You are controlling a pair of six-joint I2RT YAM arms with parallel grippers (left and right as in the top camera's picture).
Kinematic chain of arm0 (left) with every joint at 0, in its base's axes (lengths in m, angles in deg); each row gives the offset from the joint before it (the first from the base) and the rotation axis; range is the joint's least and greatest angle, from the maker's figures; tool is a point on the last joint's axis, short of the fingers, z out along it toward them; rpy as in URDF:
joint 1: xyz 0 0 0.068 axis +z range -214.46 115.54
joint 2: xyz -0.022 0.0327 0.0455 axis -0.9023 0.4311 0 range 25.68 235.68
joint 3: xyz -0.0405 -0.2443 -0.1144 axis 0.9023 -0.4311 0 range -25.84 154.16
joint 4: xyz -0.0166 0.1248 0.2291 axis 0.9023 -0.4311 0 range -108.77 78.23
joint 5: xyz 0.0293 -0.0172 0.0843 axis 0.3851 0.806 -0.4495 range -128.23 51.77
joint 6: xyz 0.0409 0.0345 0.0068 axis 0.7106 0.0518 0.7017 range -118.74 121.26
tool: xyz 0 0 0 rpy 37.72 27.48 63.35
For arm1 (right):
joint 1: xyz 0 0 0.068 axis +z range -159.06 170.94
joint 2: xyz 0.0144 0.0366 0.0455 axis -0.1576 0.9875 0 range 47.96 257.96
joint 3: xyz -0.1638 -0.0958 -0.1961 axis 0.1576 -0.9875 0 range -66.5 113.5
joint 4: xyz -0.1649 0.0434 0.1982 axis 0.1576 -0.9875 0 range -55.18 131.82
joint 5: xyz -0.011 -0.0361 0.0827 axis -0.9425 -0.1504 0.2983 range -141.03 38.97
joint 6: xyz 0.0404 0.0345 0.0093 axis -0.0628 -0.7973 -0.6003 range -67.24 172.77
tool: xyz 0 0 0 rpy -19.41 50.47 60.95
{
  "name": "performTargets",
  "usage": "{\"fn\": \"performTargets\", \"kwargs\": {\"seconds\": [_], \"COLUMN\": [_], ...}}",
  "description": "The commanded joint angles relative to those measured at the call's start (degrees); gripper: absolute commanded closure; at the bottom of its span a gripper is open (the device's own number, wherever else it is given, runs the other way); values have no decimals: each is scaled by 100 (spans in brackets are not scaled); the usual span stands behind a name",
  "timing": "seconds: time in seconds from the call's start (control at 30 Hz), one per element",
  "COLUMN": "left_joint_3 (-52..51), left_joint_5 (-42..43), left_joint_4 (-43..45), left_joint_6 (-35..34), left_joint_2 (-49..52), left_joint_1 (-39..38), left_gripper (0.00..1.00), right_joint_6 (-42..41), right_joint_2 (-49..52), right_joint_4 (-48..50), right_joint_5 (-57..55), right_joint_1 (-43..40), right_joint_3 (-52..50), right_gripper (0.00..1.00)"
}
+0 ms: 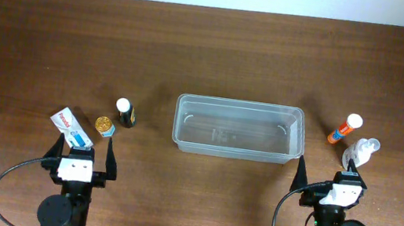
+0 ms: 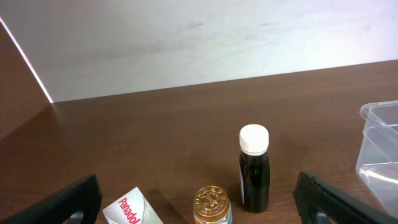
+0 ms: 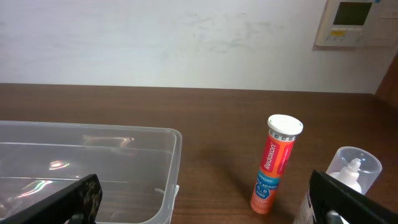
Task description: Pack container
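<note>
The clear plastic container (image 1: 237,129) sits at the table's middle with nothing in it; it also shows in the left wrist view (image 2: 379,149) and the right wrist view (image 3: 93,168). My left gripper (image 1: 84,154) is open near the front edge, just short of a white Panadol box (image 1: 71,128), a gold-capped jar (image 1: 104,125) and a dark white-capped bottle (image 1: 126,112). My right gripper (image 1: 333,179) is open beside the container's front right corner, near an orange Redoxon tube (image 1: 344,129) and a clear spray bottle (image 1: 361,150).
A white wall runs along the table's far edge (image 1: 217,4). The three items on the left stand close together, and the two on the right stand close together. A wall thermostat (image 3: 351,22) shows in the right wrist view.
</note>
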Motion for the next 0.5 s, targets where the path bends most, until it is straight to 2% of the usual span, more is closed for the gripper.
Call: {"fn": "performTargets", "kwargs": {"seconds": [0.0, 0.13, 0.27, 0.47], "left_joint_3": [-17, -17, 20, 533], "left_joint_5": [9, 68, 22, -68], "left_joint_4": [-2, 48, 72, 120], "left_joint_6": [96, 85, -236, -304], "left_joint_2": [-44, -44, -44, 68], "left_joint_1": [-2, -2, -2, -2], "left_gripper": [1, 1, 1, 1], "right_joint_6": [17, -142, -409, -555], "right_joint_2": [-22, -22, -22, 168], "right_joint_4": [-9, 0, -4, -343], "right_joint_5": [114, 96, -15, -509], "right_joint_1": [39, 39, 39, 39], "right_joint_3": [-28, -28, 31, 586], "right_gripper": [2, 2, 2, 2]}}
